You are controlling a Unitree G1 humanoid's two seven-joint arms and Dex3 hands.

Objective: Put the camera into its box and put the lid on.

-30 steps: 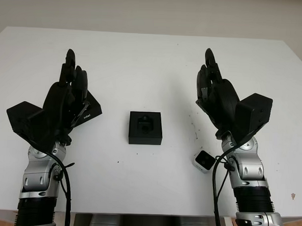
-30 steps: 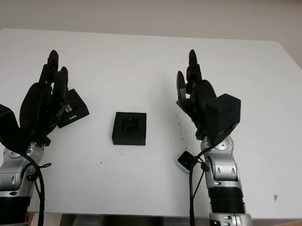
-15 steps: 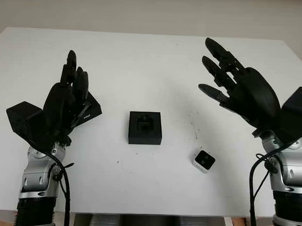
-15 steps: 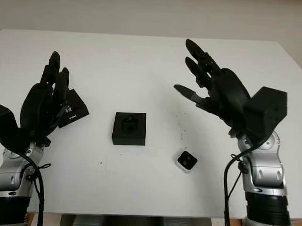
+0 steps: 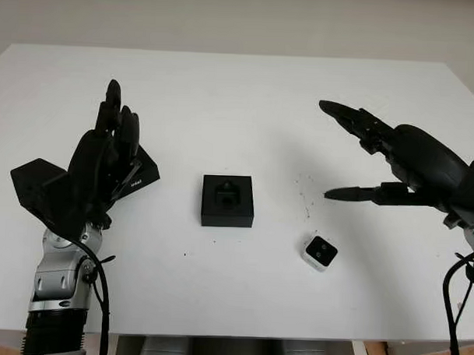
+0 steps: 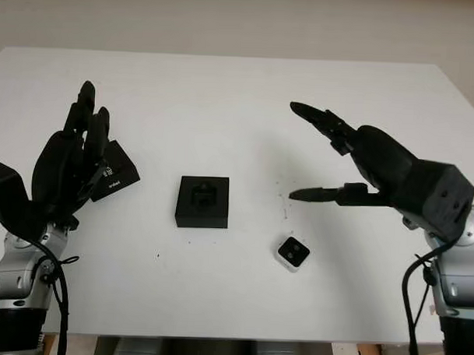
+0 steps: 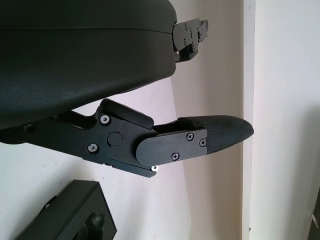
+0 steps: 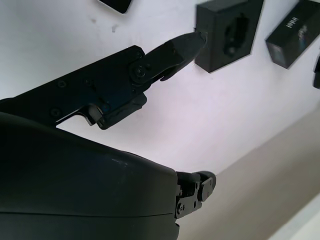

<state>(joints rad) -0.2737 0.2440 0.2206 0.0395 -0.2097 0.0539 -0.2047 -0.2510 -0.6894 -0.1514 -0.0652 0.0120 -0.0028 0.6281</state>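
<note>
A black box base (image 5: 228, 200) with a moulded insert sits at the table's middle. The small white camera (image 5: 321, 253) with a dark lens lies to its right, nearer the front edge. The black lid (image 5: 142, 177) lies left of the box, partly hidden behind my left hand (image 5: 114, 122), which is raised, open and holds nothing. My right hand (image 5: 331, 150) is open in the air over the right side of the table, farther back than the camera, fingers pointing toward the box. In the right wrist view the box (image 8: 229, 31) and lid (image 8: 295, 34) lie beyond a fingertip (image 8: 192, 41).
The white table (image 5: 240, 92) has its front edge close below the camera and its right edge running out of view beyond my right forearm. Small dark specks mark the surface between box and camera.
My right hand has swung out to the right and turned from upright to reaching sideways, uncovering the camera. The left hand, box, lid and camera have not moved.
</note>
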